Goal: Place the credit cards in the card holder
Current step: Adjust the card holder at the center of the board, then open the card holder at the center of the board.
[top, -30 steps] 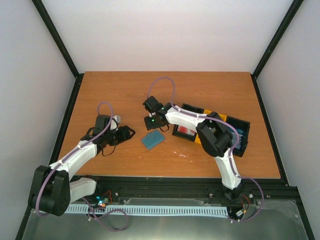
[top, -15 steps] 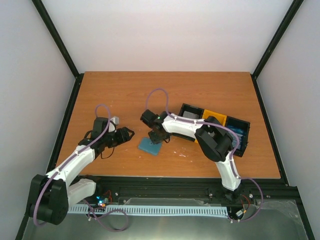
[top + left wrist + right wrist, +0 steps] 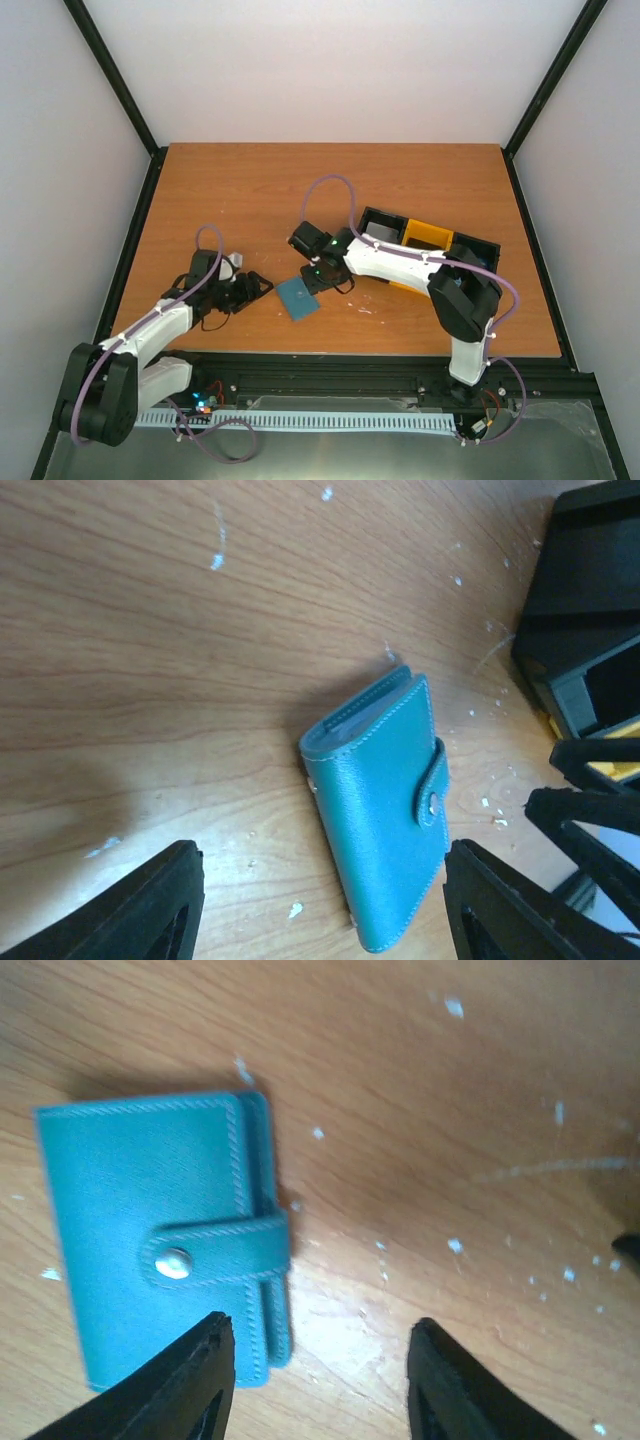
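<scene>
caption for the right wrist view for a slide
Open end effector near a snapped-shut teal wallet lying on the wooden table

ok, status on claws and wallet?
Left claw open, empty. Right claw open, at card holder edge. Holder flat on table, snap tab shut. Credit cards not in view.

The closed card holder (image 3: 380, 810) (snap tab (image 3: 432, 798) fastened) lies on the table (image 3: 150, 630) just beyond the open left hand's (image 3: 322, 910) fingers (image 3: 140, 905).
</scene>
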